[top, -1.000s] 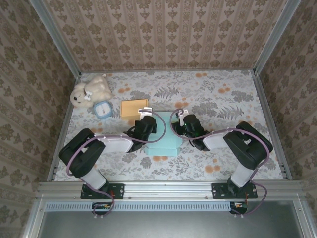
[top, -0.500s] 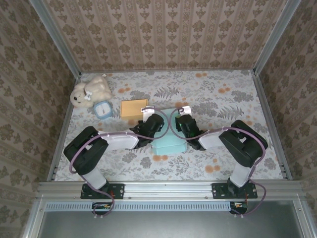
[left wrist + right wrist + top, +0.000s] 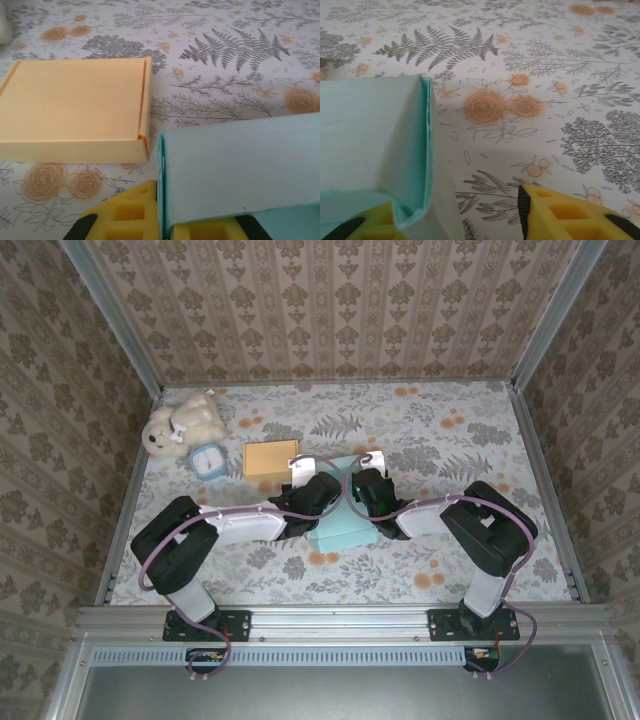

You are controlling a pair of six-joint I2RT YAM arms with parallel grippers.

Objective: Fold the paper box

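**Teal box caught between both arms, mid-table**

Running this one remotely, reading the top view left to right. In the far left corner there's a plush bear [image 3: 183, 423] with a little blue clock [image 3: 209, 461] right up against it. Next over is a flat tan box [image 3: 271, 457], closed and lying on the floral table [image 3: 470, 440].

The left gripper [image 3: 164, 220] has its yellow pads pressed in on a wall of the paper box [image 3: 343, 525], one on each side, so I'd call that a pinch. The teal box sits mid-table, just beside the tan one but not touching it.

The right gripper [image 3: 455, 220] is spread wide. One pad is tucked against the box's right corner and the other is out over bare table.
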